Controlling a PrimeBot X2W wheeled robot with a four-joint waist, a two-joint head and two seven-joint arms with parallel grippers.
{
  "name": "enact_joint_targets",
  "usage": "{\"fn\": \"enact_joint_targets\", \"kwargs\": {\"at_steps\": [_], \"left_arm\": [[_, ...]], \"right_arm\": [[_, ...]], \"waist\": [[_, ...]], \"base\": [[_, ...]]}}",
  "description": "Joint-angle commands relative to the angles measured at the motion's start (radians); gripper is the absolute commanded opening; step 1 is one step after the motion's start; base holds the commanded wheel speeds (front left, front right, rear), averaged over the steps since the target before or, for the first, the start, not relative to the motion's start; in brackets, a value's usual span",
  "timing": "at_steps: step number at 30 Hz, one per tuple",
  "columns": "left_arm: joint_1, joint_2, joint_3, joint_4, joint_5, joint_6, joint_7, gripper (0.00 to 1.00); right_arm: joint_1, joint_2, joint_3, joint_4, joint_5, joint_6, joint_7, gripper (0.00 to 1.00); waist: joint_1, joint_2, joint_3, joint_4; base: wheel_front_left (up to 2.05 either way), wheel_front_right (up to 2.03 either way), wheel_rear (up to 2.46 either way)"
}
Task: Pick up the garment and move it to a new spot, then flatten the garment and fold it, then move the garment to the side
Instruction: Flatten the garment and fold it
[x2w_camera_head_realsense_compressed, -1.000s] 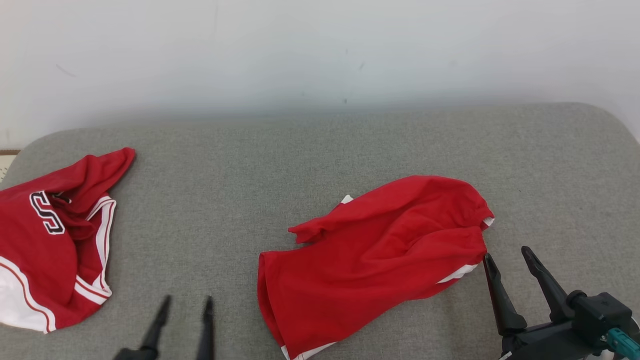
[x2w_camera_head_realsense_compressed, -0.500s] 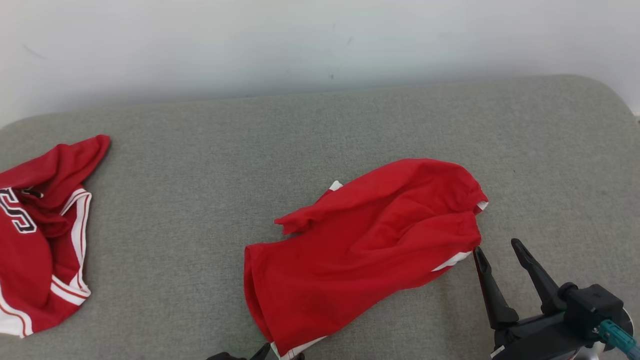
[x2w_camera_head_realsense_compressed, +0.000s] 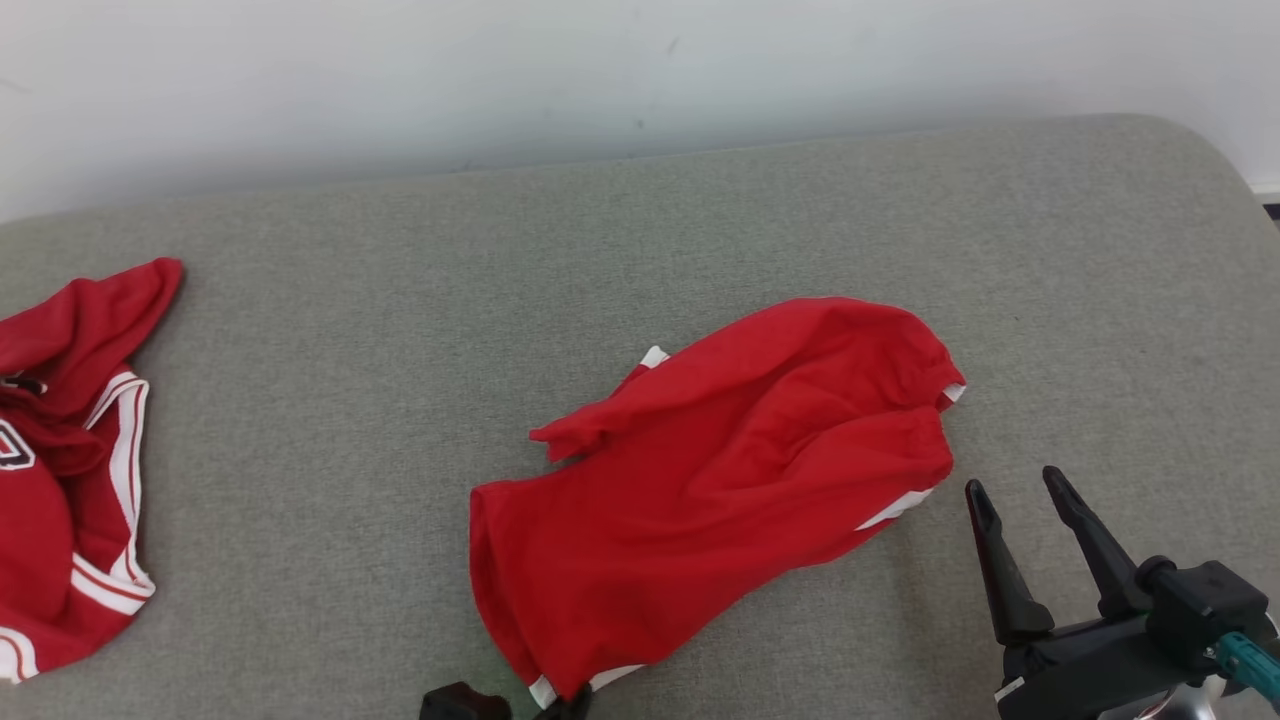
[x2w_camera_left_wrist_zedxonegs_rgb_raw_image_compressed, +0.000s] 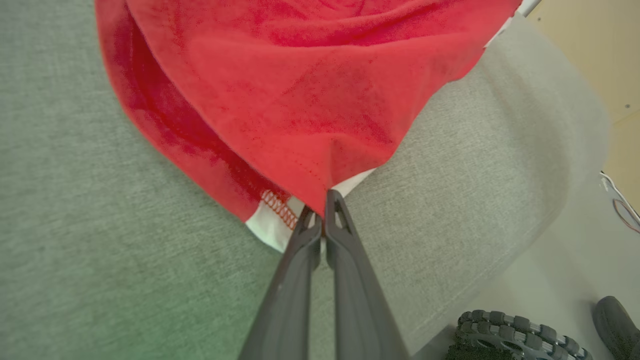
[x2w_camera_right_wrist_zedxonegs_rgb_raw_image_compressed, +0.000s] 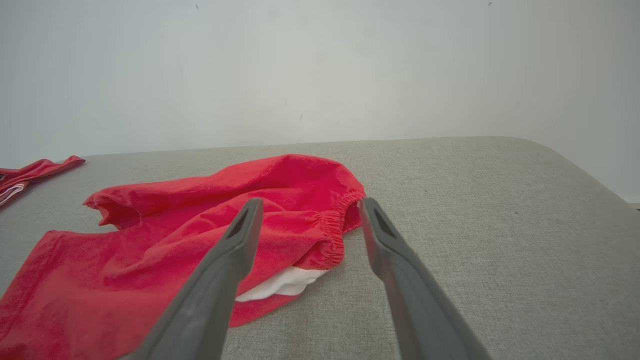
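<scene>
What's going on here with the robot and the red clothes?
The robot is starting on the red shorts, which lie crumpled on the grey cushion. Its left end effector is shut on their near hem corner. Its right end effector is open beside the waistband end, gripping nothing. A red jersey lies off to the left.

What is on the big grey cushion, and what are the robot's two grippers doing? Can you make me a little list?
surface: grey cushion, white wall behind
middle garment: red shorts, crumpled, white trim
far-left garment: red jersey, bunched, white trim, dark lettering
left gripper: shut on the shorts' hem corner
right gripper: open, beside the elastic waistband, not touching it
</scene>
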Motion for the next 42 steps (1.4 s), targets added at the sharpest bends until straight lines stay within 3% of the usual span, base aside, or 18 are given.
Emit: {"fn": "enact_joint_targets", "kwargs": {"at_steps": [1,10,15,20,25,42], "left_arm": [[-0.003,0.008,-0.008,-0.016,-0.005,-0.006,0.006,0.0],[0.027,0.142,-0.078,-0.334,0.015,-0.051,0.167,0.0],[-0.001,0.197,-0.047,-0.483,0.003,-0.051,0.215,0.0],[-0.041,0.211,0.026,-0.52,-0.034,-0.043,0.208,0.0],[-0.112,0.206,0.096,-0.445,-0.052,-0.041,0.181,0.0],[-0.317,0.037,0.204,0.061,-0.186,-0.094,0.048,0.0]], "right_arm": [[0.004,-0.004,-0.005,-0.001,0.001,-0.001,-0.003,1.0],[0.008,0.004,-0.029,-0.001,0.005,-0.001,0.004,1.0],[0.0,0.009,-0.034,0.0,0.013,-0.001,0.006,1.0],[-0.015,0.013,-0.028,0.001,0.021,-0.001,0.007,1.0],[-0.024,0.015,-0.029,0.005,0.03,-0.001,0.001,1.0],[-0.083,0.011,-0.015,0.034,0.054,-0.001,-0.021,1.0]], "waist": [[-0.0001,-0.0001,0.001,0.008],[-0.0001,-0.0001,-0.001,0.058],[-0.0001,-0.0001,0.003,0.065],[-0.0001,-0.0001,0.012,0.051],[-0.0001,-0.0001,0.031,0.028],[-0.0001,-0.0001,0.108,-0.03]], "base": [[0.0,0.0,0.0],[0.0,0.0,0.0],[0.0,0.0,0.0],[0.0,0.0,0.0],[0.0,0.0,0.0],[0.0,0.0,0.0]]}}
